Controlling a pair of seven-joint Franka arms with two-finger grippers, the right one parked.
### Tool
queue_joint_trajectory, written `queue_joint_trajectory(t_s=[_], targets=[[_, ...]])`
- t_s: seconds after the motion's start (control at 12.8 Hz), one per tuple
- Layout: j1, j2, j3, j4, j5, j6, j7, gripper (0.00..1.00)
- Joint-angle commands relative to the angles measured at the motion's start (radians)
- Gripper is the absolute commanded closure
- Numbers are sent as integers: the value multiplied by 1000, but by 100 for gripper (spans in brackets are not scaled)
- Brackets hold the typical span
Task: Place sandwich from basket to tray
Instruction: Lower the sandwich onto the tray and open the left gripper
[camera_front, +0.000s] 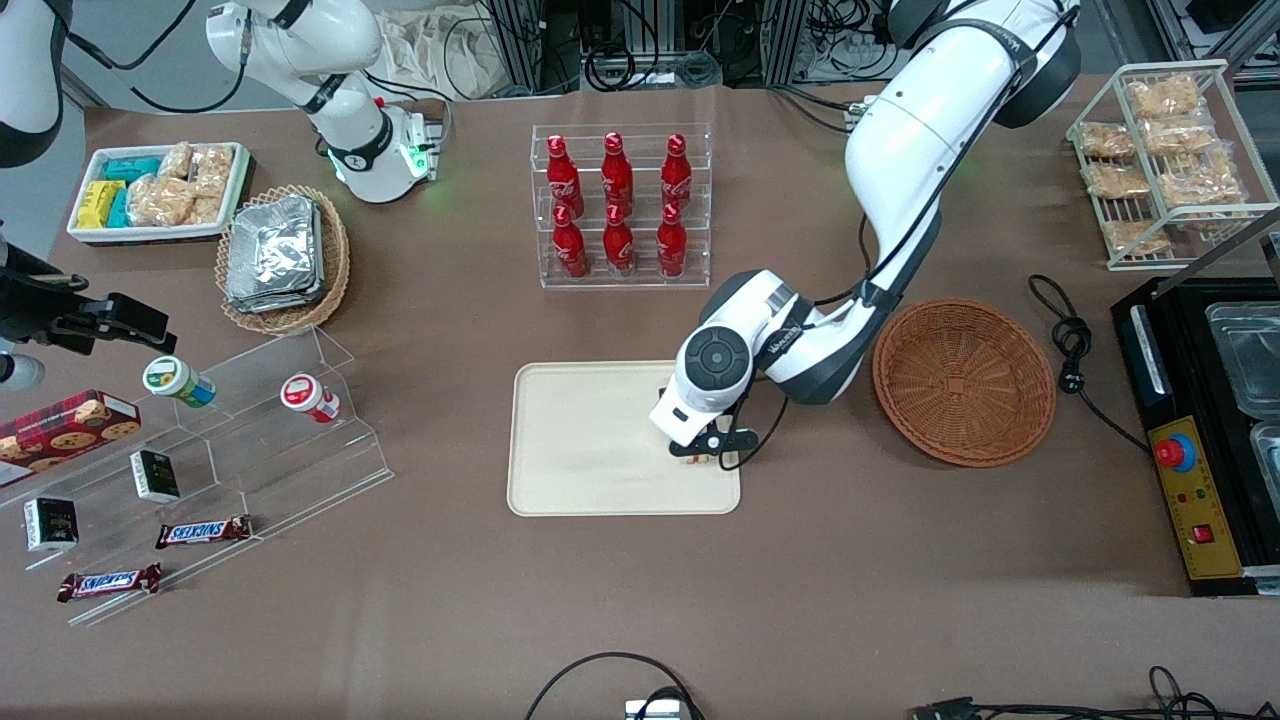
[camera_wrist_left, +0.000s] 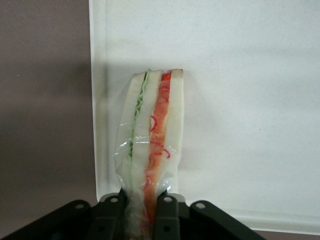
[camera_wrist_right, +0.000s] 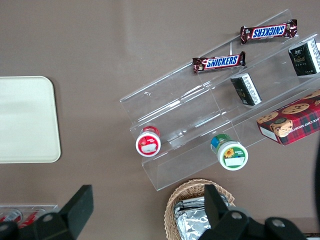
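We see the left arm reaching from the working arm's end of the tabletop down over the tray, its wrist bent so the pincer points downward at the tray's edge nearest the basket. The pincer's fingers are closed tight on the sandwich, pinching one end of the clear-wrapped wedge between them. The sandwich lies inside the tray, just beside its rim, with its green and red-orange filling lines facing the wrist camera. We cannot tell whether it rests on the tray or hangs just above it.

The basket sits on the tabletop near the tray, toward the working arm's end, with nothing in it. Farther from the front camera than the tray stands a clear rack of red bottles. Nothing but the sandwich lies between the pincer and the tray surface.
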Motion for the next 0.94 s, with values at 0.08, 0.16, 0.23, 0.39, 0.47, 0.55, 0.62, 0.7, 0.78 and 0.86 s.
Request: queue_joint_trajectory(t_s=[0.08,0.16,0.23,0.39,0.47,0.55,0.62,0.7,0.78,0.86], targets=[[13,-14,5,40,4,-25,-14,0],[28,-43,5,39,6,-40,-16,0],[33,-74,5,40,3,-83,-10,0],[71,-165,5,33,4,-222,-1,0],[102,-202,2,28,0,-266,24,0],[131,-241,-3,16,-16,-295,80,0],[155,-300,-1,-24,-57,-309,138,0],[186,-368,-1,-85,-68,-312,174,0],[224,-446,-1,-167,-71,-303,214,0],[255,-515,-1,-235,-72,-303,246,0]])
